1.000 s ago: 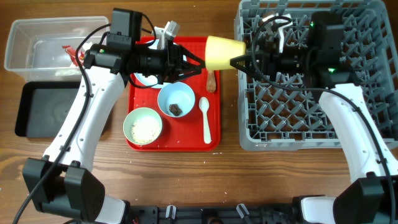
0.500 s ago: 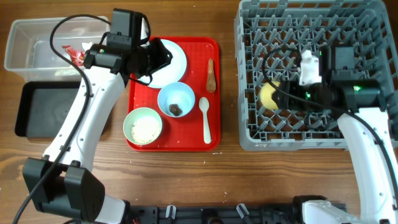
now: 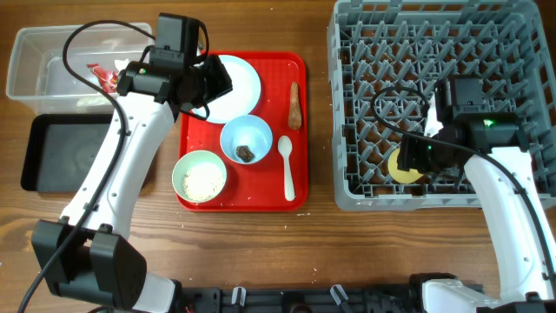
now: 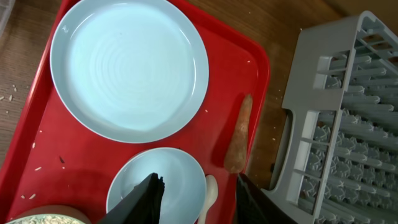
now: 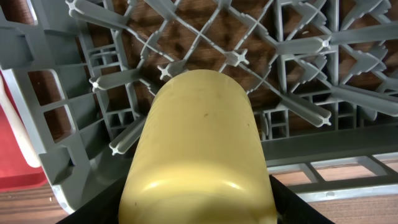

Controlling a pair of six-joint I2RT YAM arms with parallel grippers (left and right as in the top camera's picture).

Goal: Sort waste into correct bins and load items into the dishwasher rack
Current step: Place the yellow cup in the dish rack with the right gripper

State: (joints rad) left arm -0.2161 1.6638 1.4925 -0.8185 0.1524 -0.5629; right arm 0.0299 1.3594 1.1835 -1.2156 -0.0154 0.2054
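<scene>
Where a second ago the small yellow cup [image 3: 402, 165] hung between both arms, off the rack's left edge, it's now down at the near edge of the grey dishwasher rack [image 3: 434, 52], toward its near-left corner. The handover is done and the right arm [image 3: 504, 191] has carried it in! By my reading that's the first item reaching the rack, though I can't tell whether it actually rests on the pegs.

The left arm [image 3: 130, 148] has pulled back over the far-left corner of the red tray [image 3: 274, 100], mid-surface [image 3: 317, 243]. At the far-left corner of the surface the clear tub [image 3: 35, 61] holds the crumpled wrapper [image 3: 104, 76], with the black tray [image 3: 69, 152] just nearer.

Waiting on the red tray: the light blue plate [image 3: 243, 83], the pale green bowl [image 3: 178, 174] of white grains [image 3: 201, 180], the light blue bowl [image 3: 234, 130] with its dark lump [image 3: 247, 153], the white spoon [image 3: 287, 165] and the brown food piece [image 3: 296, 104]. Plenty left to sort.

Now the jaws. The right jaws are clamped on the cup, one at each side, its base toward the wrist camera and its mouth toward the rack floor. The left jaws stand well apart, holding nothing, above the light blue plate.
</scene>
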